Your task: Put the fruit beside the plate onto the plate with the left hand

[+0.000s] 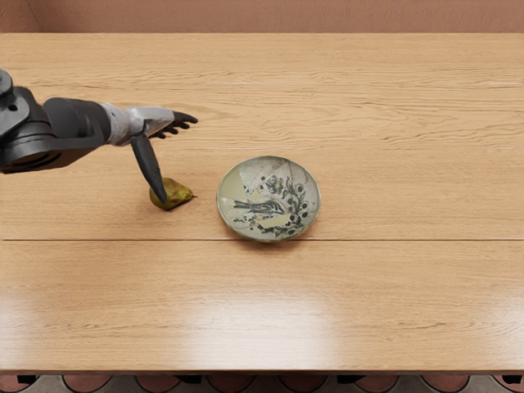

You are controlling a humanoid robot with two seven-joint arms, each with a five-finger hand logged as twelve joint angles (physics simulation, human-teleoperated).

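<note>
Left hand [154,129] is open, holding nothing: fingers [182,120] splayed and pointing right, one dark digit [149,166] hanging straight down, its tip overlapping the left side of the pear [173,194]; can't tell if that's actual contact. Forearm comes in near-level from the left edge, wrist above and slightly left of the fruit. Pear lies on its side on the table [368,286], just left of the plate [268,198] and not touching it, long axis roughly left-right, narrow end seemingly toward the plate.
</note>
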